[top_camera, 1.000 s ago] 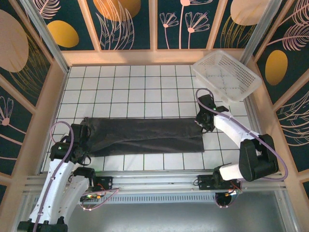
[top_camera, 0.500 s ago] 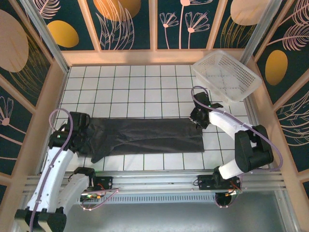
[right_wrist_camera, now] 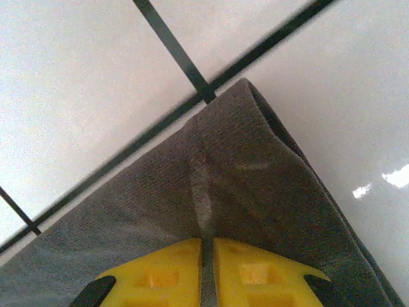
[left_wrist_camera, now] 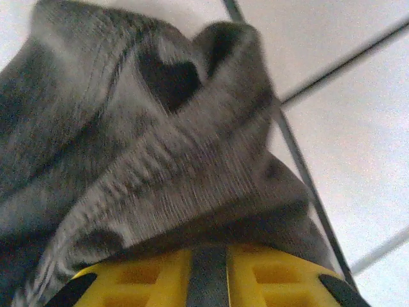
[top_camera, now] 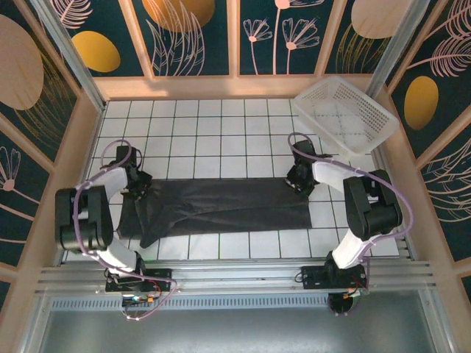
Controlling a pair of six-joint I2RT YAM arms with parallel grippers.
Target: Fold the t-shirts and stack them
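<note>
The t-shirt (top_camera: pixel 221 209) lies as a long, half-folded band across the near tiles. I judge folding partly done, with nothing stacked. My left gripper (top_camera: pixel 137 184) is part open at its bunched left end and my right gripper (top_camera: pixel 298 180) pinches its right corner. From above, both wrists hide those edges.

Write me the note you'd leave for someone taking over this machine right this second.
Left gripper: part open over the left end of the t-shirt.
Right gripper: shut on the shirt's right end, at the far corner.
T-shirt: lies across the tiled table as a long band. The white basket sits at the far right.
Done: the lengthwise fold, apart from a loose flap at the near left.
Left: probably fold it crosswise, then stack. Stacking has not begun.
</note>
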